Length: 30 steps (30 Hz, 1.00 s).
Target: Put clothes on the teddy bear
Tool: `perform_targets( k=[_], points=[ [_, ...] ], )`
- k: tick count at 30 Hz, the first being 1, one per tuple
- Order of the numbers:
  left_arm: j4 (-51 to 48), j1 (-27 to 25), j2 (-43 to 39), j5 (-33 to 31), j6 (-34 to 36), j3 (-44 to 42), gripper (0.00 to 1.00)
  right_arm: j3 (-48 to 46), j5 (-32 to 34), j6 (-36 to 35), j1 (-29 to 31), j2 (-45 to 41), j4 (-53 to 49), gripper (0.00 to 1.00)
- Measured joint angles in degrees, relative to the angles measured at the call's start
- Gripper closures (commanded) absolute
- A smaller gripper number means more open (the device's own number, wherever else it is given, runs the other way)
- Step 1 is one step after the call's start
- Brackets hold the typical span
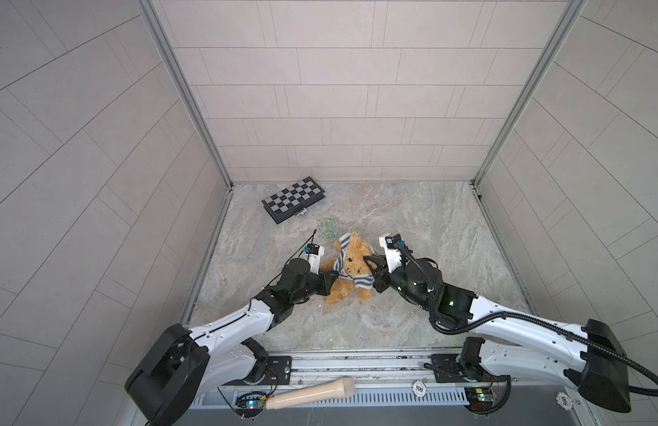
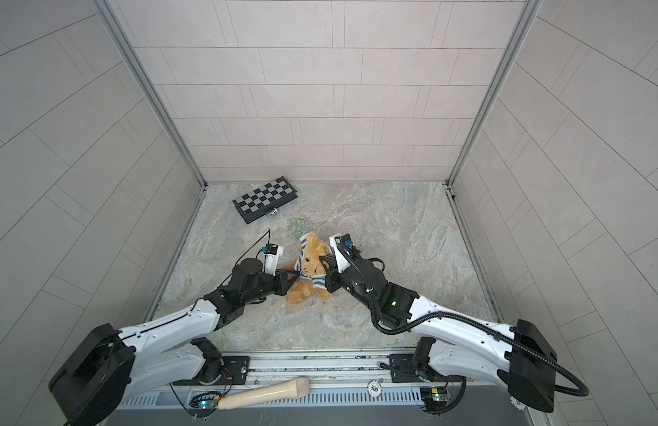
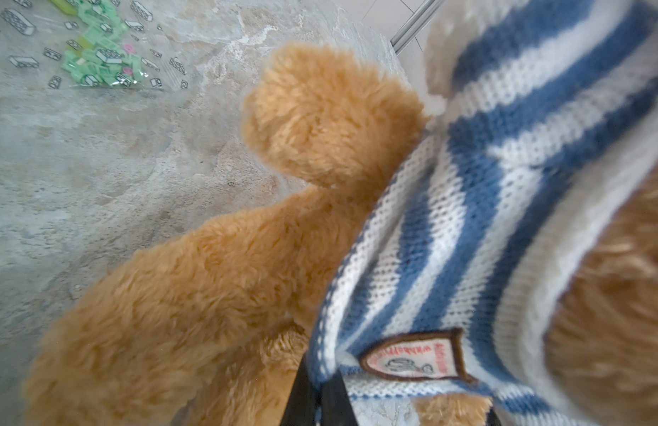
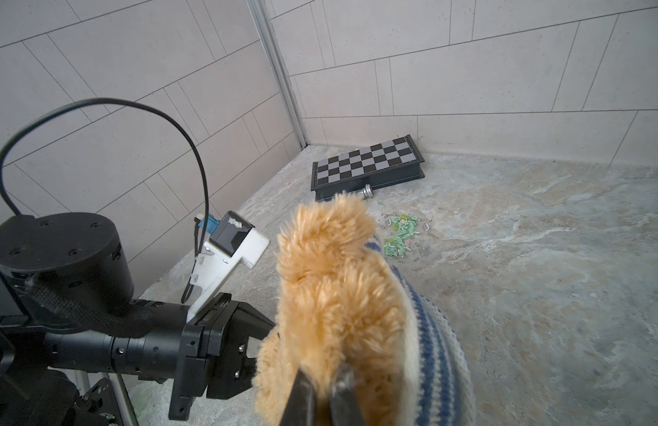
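Behind the left end effector [image 3: 318,400] and the right end effector [image 4: 322,400], a wooden pestle [image 1: 309,394] and a poker chip [image 1: 418,387] lie on the base rail. Between the two lies the teddy bear [image 1: 353,258], on its back on the worktop [image 1: 430,239], head pointing away. The left one is clamped on the striped sweater [image 3: 467,221] by its sewn label. The right one is pinched together at the bear's other side; fur or knit, I cannot tell. Beyond lie a bag of green bricks [image 1: 328,227], then a chessboard [image 1: 293,199].
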Motion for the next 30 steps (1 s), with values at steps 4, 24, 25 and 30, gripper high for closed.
perform_targets(
  k=[4,24,25,30],
  points=[
    [-1.55,-0.57,-0.57,-0.85,0.2,1.05,0.98,0.0,0.92,0.09,0.0,-0.37,0.33,1.0],
    [-0.13,-24.0,-10.67,-16.94,-4.72,1.88,0.47,0.0,8.37,1.18,-1.4,3.15,8.76,1.0],
    [1.09,-24.04,-8.81,-17.75,-5.6,2.29,0.48,0.0,8.48,1.44,-1.4,3.23,9.05,1.0],
    [5.92,-24.04,-1.38,-19.96,-9.03,5.77,0.5,0.0,8.79,2.71,-1.4,3.32,9.75,1.0]
  ],
)
